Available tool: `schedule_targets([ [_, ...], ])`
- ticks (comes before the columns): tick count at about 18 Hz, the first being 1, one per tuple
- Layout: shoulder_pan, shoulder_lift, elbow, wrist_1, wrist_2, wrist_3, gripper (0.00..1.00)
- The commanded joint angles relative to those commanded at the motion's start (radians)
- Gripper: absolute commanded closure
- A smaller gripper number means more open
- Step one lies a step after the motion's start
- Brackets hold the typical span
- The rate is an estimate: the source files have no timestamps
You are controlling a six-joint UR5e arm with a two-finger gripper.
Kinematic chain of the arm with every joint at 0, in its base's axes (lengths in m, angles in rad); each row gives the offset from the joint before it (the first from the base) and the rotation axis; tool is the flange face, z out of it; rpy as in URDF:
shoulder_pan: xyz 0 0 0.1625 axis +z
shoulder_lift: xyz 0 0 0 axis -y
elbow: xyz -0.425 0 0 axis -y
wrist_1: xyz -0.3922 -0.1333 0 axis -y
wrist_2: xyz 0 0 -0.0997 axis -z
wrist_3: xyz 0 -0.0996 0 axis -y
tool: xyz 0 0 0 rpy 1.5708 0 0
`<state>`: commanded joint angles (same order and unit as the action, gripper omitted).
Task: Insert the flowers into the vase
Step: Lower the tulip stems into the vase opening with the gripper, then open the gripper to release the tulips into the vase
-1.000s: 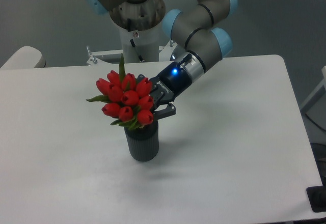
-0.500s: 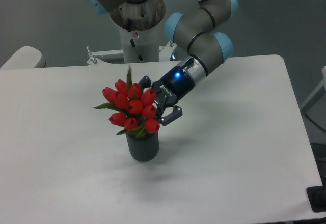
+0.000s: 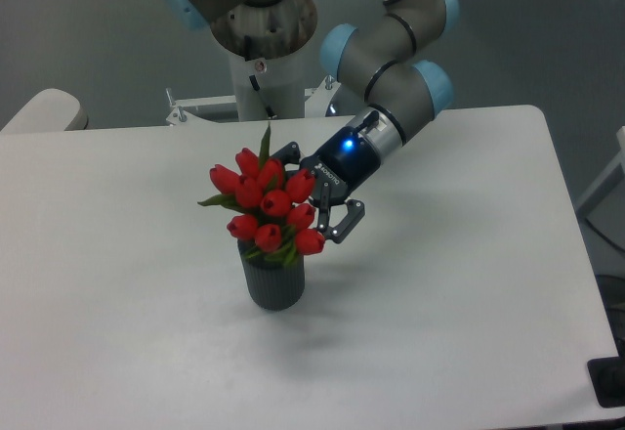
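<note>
White table (image 3: 469, 303): flowers (image 3: 269, 210) in vase (image 3: 273, 281).

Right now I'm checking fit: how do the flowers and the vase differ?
The flowers are red buds with green leaves; the vase is dark grey and ribbed. The bunch spreads wider than the vase. The flowers lean left, while the vase stands upright on the table. Both sit together, stems in the mouth.

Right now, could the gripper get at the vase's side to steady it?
Probably yes: the gripper is beside the flowers, just above the vase, whose ribbed side stands unblocked on the bare table.
</note>
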<state>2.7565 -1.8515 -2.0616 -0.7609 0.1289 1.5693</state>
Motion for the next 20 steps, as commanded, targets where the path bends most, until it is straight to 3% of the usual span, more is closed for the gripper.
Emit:
schedule_targets([
  [20,-0.011,-0.002,-0.020,0.003,0.034,0.003,0.00],
])
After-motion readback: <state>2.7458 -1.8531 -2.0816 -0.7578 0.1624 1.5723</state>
